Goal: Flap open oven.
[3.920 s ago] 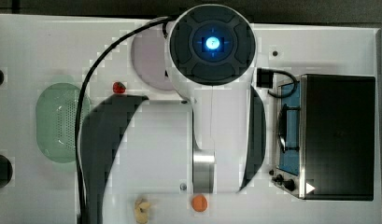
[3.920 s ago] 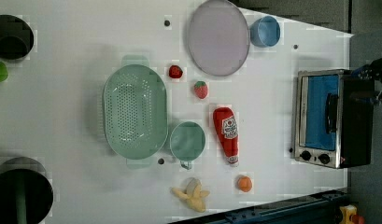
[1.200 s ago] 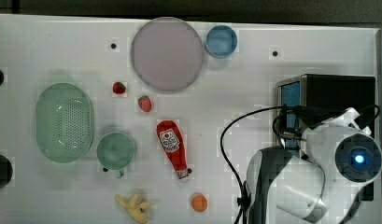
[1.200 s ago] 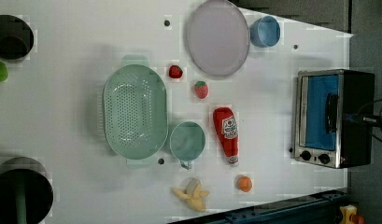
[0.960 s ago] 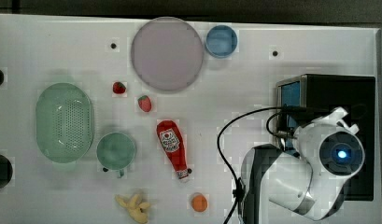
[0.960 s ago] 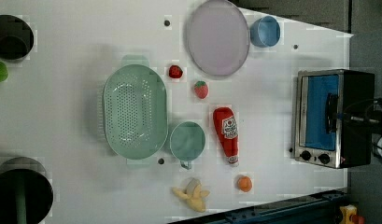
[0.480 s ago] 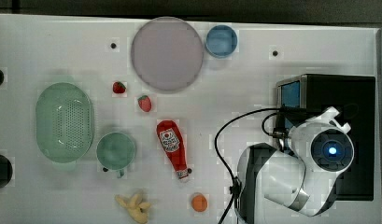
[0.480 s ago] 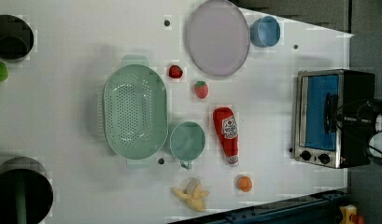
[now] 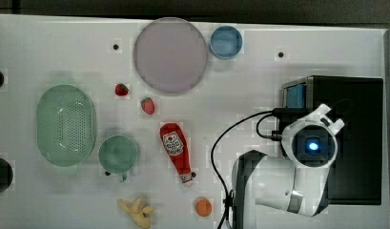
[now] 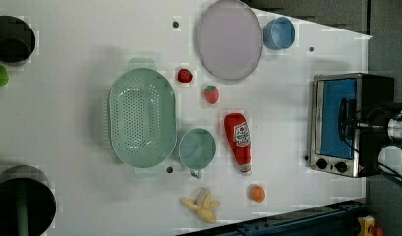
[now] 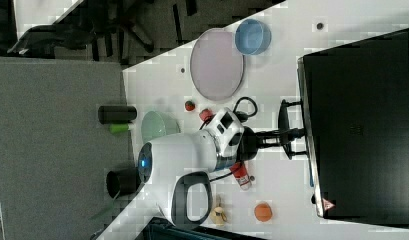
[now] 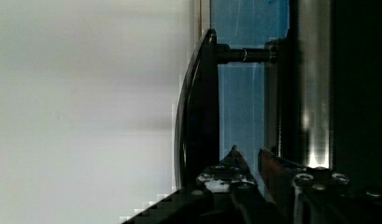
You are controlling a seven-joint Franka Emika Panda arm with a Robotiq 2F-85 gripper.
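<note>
the oven point(image 9: 352, 138) sat at the table's point(image 9: 49, 43) 3 o'clock edge in the top view, its blue door point(image 10: 337, 118) shut and facing the middle. the gripper point(image 12: 247, 172) was at the door's dark handle point(image 12: 195, 107), its fingers point(image 12: 226, 170) close together behind the bar; i could not tell whether they gripped it. the arm point(image 9: 283, 183) rose from the 5 o'clock edge. toward the centre lay a ketchup bottle point(image 9: 176, 152), with a plate point(image 9: 170, 54) at 12 o'clock and a colander point(image 9: 65, 125) at 9 o'clock.
</note>
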